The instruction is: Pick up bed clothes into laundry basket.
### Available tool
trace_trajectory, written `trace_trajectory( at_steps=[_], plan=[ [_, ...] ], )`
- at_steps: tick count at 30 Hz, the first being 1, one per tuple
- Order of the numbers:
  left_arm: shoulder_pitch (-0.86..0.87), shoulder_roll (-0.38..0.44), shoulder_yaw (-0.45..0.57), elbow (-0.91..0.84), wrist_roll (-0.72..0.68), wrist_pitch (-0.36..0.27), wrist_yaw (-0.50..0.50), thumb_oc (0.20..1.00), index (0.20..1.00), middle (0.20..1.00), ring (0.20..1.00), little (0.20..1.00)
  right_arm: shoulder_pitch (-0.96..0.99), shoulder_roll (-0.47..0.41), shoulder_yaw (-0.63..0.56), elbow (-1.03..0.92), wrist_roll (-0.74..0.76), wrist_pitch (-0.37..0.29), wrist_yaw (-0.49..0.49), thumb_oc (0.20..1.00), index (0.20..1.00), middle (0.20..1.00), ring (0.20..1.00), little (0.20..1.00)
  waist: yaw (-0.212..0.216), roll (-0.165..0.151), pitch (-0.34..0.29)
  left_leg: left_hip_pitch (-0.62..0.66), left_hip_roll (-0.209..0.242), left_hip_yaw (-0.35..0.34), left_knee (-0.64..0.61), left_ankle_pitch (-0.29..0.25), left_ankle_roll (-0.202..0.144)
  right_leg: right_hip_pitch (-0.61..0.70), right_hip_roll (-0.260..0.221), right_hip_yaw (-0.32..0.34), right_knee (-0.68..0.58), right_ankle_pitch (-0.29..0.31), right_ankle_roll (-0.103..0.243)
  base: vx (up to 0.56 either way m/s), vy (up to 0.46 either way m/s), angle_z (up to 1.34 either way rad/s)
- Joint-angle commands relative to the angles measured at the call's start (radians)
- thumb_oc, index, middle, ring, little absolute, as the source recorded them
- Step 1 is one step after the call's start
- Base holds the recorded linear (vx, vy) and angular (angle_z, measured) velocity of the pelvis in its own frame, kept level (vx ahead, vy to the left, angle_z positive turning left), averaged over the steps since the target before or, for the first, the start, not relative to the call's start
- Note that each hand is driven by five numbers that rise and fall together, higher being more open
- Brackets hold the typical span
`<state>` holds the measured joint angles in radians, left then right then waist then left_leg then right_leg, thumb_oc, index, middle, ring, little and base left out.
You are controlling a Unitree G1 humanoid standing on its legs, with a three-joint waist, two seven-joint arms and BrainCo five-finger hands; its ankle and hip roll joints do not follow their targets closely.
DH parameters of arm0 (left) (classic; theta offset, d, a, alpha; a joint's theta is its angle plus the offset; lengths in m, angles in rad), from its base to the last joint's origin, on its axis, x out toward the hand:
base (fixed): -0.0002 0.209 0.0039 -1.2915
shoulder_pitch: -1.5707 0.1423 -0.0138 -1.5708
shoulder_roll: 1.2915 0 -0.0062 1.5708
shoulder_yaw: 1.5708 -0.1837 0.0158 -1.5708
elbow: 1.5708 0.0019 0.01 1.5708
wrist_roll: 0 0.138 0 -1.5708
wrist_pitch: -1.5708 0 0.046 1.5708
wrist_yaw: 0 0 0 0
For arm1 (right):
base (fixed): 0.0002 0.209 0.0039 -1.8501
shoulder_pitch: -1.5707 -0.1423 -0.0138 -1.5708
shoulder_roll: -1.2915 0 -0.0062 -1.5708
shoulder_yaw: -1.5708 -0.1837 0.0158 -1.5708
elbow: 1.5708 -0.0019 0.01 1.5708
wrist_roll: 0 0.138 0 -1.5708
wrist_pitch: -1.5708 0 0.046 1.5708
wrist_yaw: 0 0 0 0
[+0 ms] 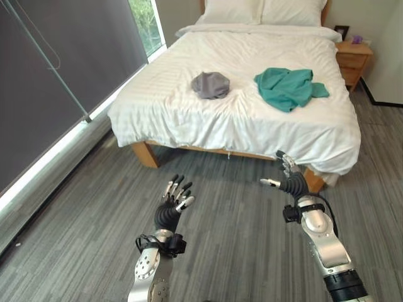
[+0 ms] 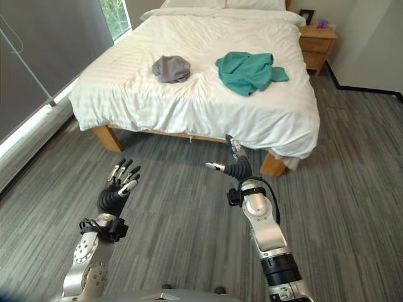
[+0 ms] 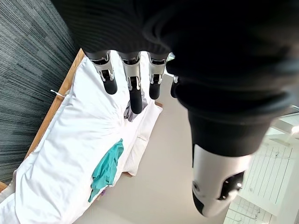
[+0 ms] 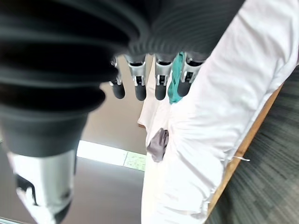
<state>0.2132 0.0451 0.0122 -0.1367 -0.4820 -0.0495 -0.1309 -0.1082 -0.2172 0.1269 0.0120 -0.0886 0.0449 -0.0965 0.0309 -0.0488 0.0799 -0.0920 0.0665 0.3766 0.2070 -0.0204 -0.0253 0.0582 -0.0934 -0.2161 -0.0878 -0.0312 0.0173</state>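
The bed (image 1: 239, 119) is taken as the landmark; it is covered by a white sheet and stands on grey striped floor (image 1: 227, 214). To the left of the bed, a dark roller blind (image 1: 56, 69) is seen over a window. The left hand (image 1: 171, 207) is held above the floor in front of the bed's foot, well apart from it, with its fingers (image 3: 135, 91) straight, slightly spread and holding nothing. On the bed, left of its middle, a grey bunched garment (image 1: 210, 84) is laid on the sheet. Just right of the middle, near the grey one but apart from it, a teal garment (image 1: 288, 87) is spread in loose folds. Both pieces are seen again in the wrist views, lying on the sheet past the fingertips. The right hand (image 1: 291, 179) is raised before the bed's right foot corner, close to the hanging sheet edge, with its fingers (image 4: 140, 84) extended, its thumb set apart, and nothing held. At the head of the bed two white pillows (image 1: 264, 11) are placed. To the right of the head a wooden nightstand (image 1: 352, 60) is shown.
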Motion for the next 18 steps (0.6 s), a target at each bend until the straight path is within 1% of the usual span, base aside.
trace_trajectory(
  at_steps=[1, 2, 3, 4, 5, 6, 7, 8, 9, 10, 11, 12, 13, 14, 15, 16, 17, 18],
  plan=[
    [-0.065, 0.006, -0.002, -0.024, 0.034, -0.091, 0.005, 1.0, 1.0, 1.0, 1.0, 1.0, -0.023, -0.007, -0.04, -0.005, -0.079, -0.032, -0.063, 1.0, 1.0, 1.0, 1.0, 1.0, -0.02, -0.016, -0.01, -0.165, 0.123, -0.063, 0.326, -0.024, -0.132, 0.05, -0.063, -0.063, 0.001, -0.02, 0.033, -0.02, -0.053, 0.22],
    [-0.072, 0.0, 0.0, -0.019, 0.033, -0.093, 0.007, 1.0, 1.0, 1.0, 1.0, 1.0, -0.023, -0.013, -0.04, -0.004, -0.089, -0.03, -0.069, 1.0, 1.0, 1.0, 1.0, 1.0, -0.022, -0.015, -0.008, -0.205, 0.146, -0.06, 0.339, -0.011, -0.136, 0.047, -0.058, -0.074, 0.001, -0.025, 0.033, 0.08, -0.02, 0.33],
    [-0.076, -0.009, 0.0, -0.009, 0.024, -0.091, 0.005, 1.0, 1.0, 1.0, 1.0, 1.0, -0.02, -0.02, -0.036, 0.004, -0.107, -0.031, -0.072, 1.0, 1.0, 1.0, 1.0, 1.0, -0.023, -0.011, -0.009, -0.221, 0.176, -0.024, 0.27, -0.009, -0.123, 0.051, -0.051, -0.086, 0.001, -0.036, 0.038, 0.19, 0.029, 0.28],
    [-0.07, -0.012, 0.0, -0.009, 0.023, -0.092, 0.006, 1.0, 1.0, 1.0, 1.0, 1.0, -0.007, -0.021, -0.034, 0.001, -0.116, -0.033, -0.072, 1.0, 1.0, 1.0, 1.0, 1.0, -0.02, -0.004, -0.013, -0.209, 0.187, 0.003, 0.192, -0.004, -0.11, 0.056, -0.046, -0.086, 0.001, -0.048, 0.043, 0.3, 0.087, 0.27],
    [-0.062, -0.012, -0.002, -0.01, 0.024, -0.091, 0.004, 1.0, 1.0, 1.0, 1.0, 1.0, 0.001, -0.025, -0.029, -0.004, -0.126, -0.036, -0.071, 1.0, 1.0, 1.0, 1.0, 1.0, -0.02, 0.008, -0.017, -0.198, 0.188, 0.017, 0.122, 0.024, -0.104, 0.064, -0.033, -0.082, 0.001, -0.055, 0.048, 0.38, 0.152, 0.24],
    [-0.043, -0.018, -0.009, -0.01, 0.022, -0.093, 0.002, 1.0, 1.0, 1.0, 1.0, 1.0, 0.006, -0.038, -0.017, 0.004, -0.154, -0.041, -0.078, 1.0, 1.0, 1.0, 1.0, 1.0, -0.018, 0.023, -0.023, -0.163, 0.183, 0.038, -0.028, 0.069, -0.1, 0.075, -0.026, -0.074, 0.001, -0.066, 0.056, 0.45, 0.22, 0.16],
    [-0.024, -0.02, -0.016, -0.01, 0.022, -0.1, 0.001, 1.0, 1.0, 1.0, 1.0, 1.0, -0.002, -0.063, -0.004, 0.004, -0.191, -0.05, -0.093, 1.0, 1.0, 1.0, 1.0, 1.0, -0.017, 0.032, -0.021, -0.162, 0.196, 0.048, -0.141, 0.096, -0.099, 0.088, -0.023, -0.064, 0.001, -0.08, 0.064, 0.47, 0.245, -0.06],
    [-0.006, -0.032, -0.027, -0.01, 0.02, -0.109, 0.001, 1.0, 1.0, 1.0, 1.0, 1.0, -0.009, -0.084, 0.01, 0.015, -0.219, -0.059, -0.114, 1.0, 1.0, 1.0, 1.0, 1.0, -0.009, 0.04, -0.021, -0.147, 0.196, 0.051, -0.263, 0.136, -0.108, 0.104, -0.031, -0.056, 0.001, -0.094, 0.073, 0.46, 0.249, -0.27],
    [0.005, -0.042, -0.036, -0.005, 0.015, -0.113, -0.001, 1.0, 1.0, 1.0, 1.0, 1.0, -0.022, -0.088, 0.02, 0.028, -0.227, -0.06, -0.124, 1.0, 1.0, 1.0, 1.0, 1.0, 0.0, 0.043, -0.014, -0.179, 0.215, 0.03, -0.294, 0.148, -0.119, 0.124, -0.04, -0.048, 0.001, -0.105, 0.083, 0.47, 0.217, -0.47],
    [0.017, -0.049, -0.052, 0.0, 0.009, -0.117, -0.005, 1.0, 1.0, 1.0, 1.0, 1.0, -0.033, -0.089, 0.03, 0.031, -0.221, -0.069, -0.129, 1.0, 1.0, 1.0, 1.0, 1.0, 0.007, 0.049, -0.007, -0.209, 0.227, -0.005, -0.294, 0.151, -0.133, 0.149, -0.044, -0.043, 0.001, -0.123, 0.091, 0.92, 0.399, -0.48],
    [-0.004, -0.036, -0.072, 0.066, 0.055, -0.113, 0.01, 1.0, 1.0, 1.0, 1.0, 1.0, -0.057, -0.055, 0.103, 0.049, -0.231, -0.072, -0.103, 1.0, 1.0, 1.0, 1.0, 1.0, 0.011, 0.059, -0.028, -0.184, 0.222, -0.037, -0.294, 0.191, -0.145, 0.221, -0.04, 0.017, 0.001, -0.165, 0.111, 0.78, 0.322, -0.54],
    [-0.003, -0.036, -0.072, 0.066, 0.056, -0.114, 0.011, 1.0, 1.0, 1.0, 1.0, 1.0, -0.058, -0.053, 0.105, 0.051, -0.232, -0.073, -0.104, 1.0, 1.0, 1.0, 1.0, 1.0, 0.013, 0.055, -0.024, -0.177, 0.221, -0.033, -0.294, 0.19, -0.146, 0.226, -0.043, 0.019, 0.001, -0.166, 0.111, 0.79, 0.352, -0.58],
    [0.005, -0.028, -0.082, 0.069, 0.063, -0.108, 0.007, 1.0, 1.0, 1.0, 1.0, 1.0, -0.06, -0.047, 0.12, 0.059, -0.241, -0.073, -0.1, 1.0, 1.0, 1.0, 1.0, 1.0, 0.017, 0.05, -0.031, -0.152, 0.215, -0.016, -0.294, 0.201, -0.141, 0.25, -0.047, 0.019, 0.001, -0.165, 0.12, 0.18, 0.092, -0.76],
    [0.005, -0.028, -0.082, 0.069, 0.063, -0.108, 0.007, 1.0, 1.0, 1.0, 1.0, 1.0, -0.06, -0.047, 0.12, 0.059, -0.241, -0.073, -0.101, 1.0, 1.0, 1.0, 1.0, 1.0, 0.018, 0.047, -0.028, -0.147, 0.213, -0.014, -0.294, 0.2, -0.141, 0.254, -0.05, 0.02, 0.001, -0.166, 0.121, 0.51, 0.296, -0.91],
    [-0.003, -0.005, -0.1, 0.087, 0.075, -0.102, 0.011, 1.0, 1.0, 1.0, 1.0, 1.0, -0.062, -0.04, 0.129, 0.086, -0.248, -0.095, -0.111, 1.0, 1.0, 1.0, 1.0, 1.0, 0.026, 0.042, -0.028, -0.062, 0.189, 0.024, -0.294, 0.218, -0.124, 0.214, -0.078, 0.021, 0.201, -0.149, 0.163, 0.44, 0.3, -0.84],
    [-0.011, 0.002, -0.104, 0.095, 0.074, -0.098, 0.011, 1.0, 1.0, 1.0, 1.0, 1.0, -0.067, -0.042, 0.128, 0.091, -0.246, -0.098, -0.111, 1.0, 1.0, 1.0, 1.0, 1.0, 0.028, 0.045, -0.02, -0.029, 0.185, 0.042, -0.294, 0.209, -0.113, 0.145, -0.097, 0.045, 0.343, -0.119, 0.172, 0.54, 0.405, -0.69],
    [-0.016, 0.014, -0.105, 0.109, 0.069, -0.096, 0.011, 1.0, 1.0, 1.0, 1.0, 1.0, -0.085, -0.037, 0.13, 0.097, -0.238, -0.095, -0.101, 1.0, 1.0, 1.0, 1.0, 1.0, 0.019, 0.052, -0.007, 0.001, 0.187, 0.057, -0.294, 0.199, -0.095, 0.048, -0.111, 0.07, 0.483, -0.046, 0.174, 0.35, 0.341, -0.46],
    [-0.038, 0.031, -0.088, 0.131, 0.067, -0.101, 0.011, 1.0, 1.0, 1.0, 1.0, 1.0, -0.114, -0.031, 0.134, 0.111, -0.251, -0.094, -0.101, 1.0, 1.0, 1.0, 1.0, 1.0, 0.017, 0.055, -0.006, 0.036, 0.186, 0.107, -0.294, 0.167, -0.086, -0.084, -0.162, 0.084, 0.614, -0.014, 0.183, 0.22, 0.242, -0.28]
  ],
)
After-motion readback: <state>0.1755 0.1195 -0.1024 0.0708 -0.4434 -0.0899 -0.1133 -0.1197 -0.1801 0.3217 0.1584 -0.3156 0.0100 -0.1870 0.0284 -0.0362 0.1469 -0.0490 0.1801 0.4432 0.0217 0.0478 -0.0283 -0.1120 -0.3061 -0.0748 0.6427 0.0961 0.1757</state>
